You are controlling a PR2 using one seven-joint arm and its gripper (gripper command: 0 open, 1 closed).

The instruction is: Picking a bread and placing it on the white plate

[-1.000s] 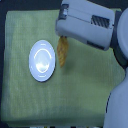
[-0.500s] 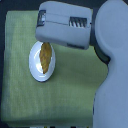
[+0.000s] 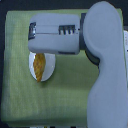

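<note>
The bread point(image 3: 39, 65) lies on the white plate point(image 3: 48, 71), which sits on the green cloth point(image 3: 20, 95) covering the desk, nearer its left edge in the exterior view. The grey arm point(image 3: 100, 65) hangs over the plate's upper part, hiding the tool; whether its jaws are spread or pressed together cannot be told.

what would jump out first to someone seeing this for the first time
The big grey arm fills the exterior view's right and reaches across the upper middle, hiding its own jaws. Below it, the golden-brown bread lies on the white plate, whose top is covered by the arm. All of it sits on a green cloth.
</note>
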